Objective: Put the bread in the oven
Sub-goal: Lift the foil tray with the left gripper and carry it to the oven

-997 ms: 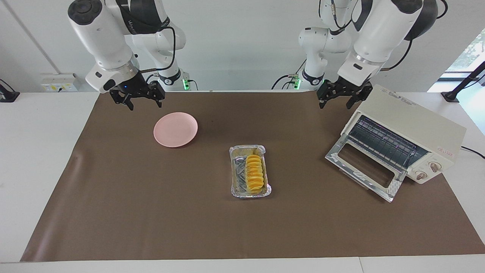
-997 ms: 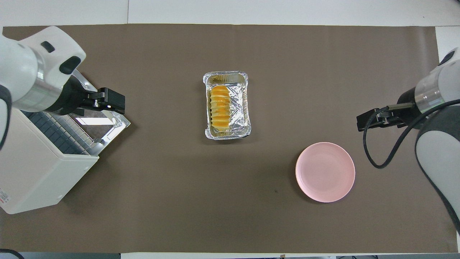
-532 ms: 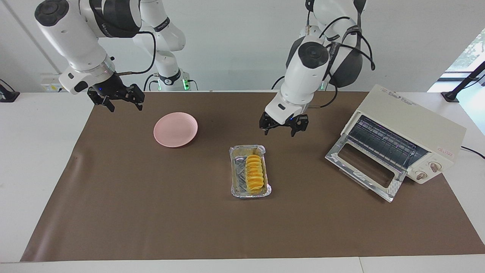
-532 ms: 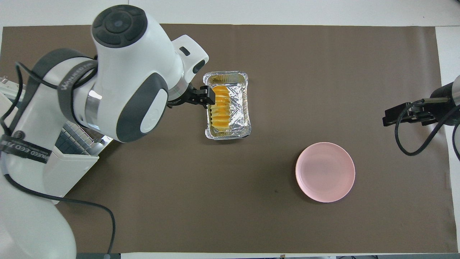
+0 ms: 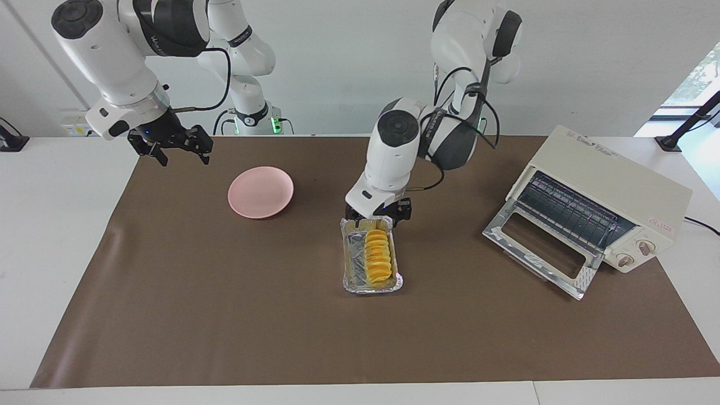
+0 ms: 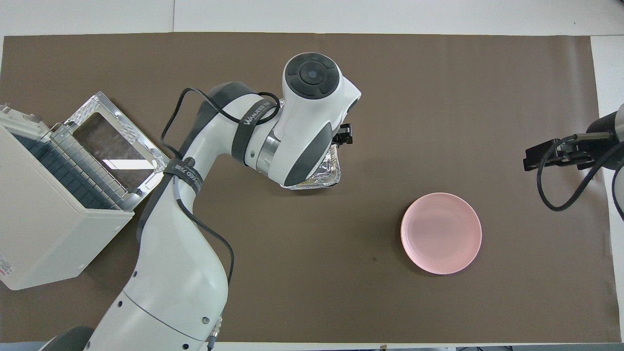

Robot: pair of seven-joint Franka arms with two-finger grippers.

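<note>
The bread (image 5: 377,256), a ridged golden loaf, lies in a silver foil tray (image 5: 351,279) at the middle of the brown mat. My left gripper (image 5: 378,216) hangs low over the tray's middle, open, its fingers spread about as wide as the tray, holding nothing. In the overhead view the left arm hides the bread and only a corner of the foil tray (image 6: 327,174) shows. The cream oven (image 5: 604,188) stands at the left arm's end, its glass door (image 5: 539,247) dropped open and the rack showing. My right gripper (image 5: 169,147) waits open over the mat's edge.
A round pink plate (image 5: 260,192) sits on the mat toward the right arm's end, nearer the robots than the tray. In the overhead view the oven (image 6: 48,219) and its open door (image 6: 114,146) lie beside the left arm, with the pink plate (image 6: 441,233) apart.
My left arm has swung from above the mat near the oven to the foil tray and come down over its middle. The right gripper has hardly moved in the last half second.
</note>
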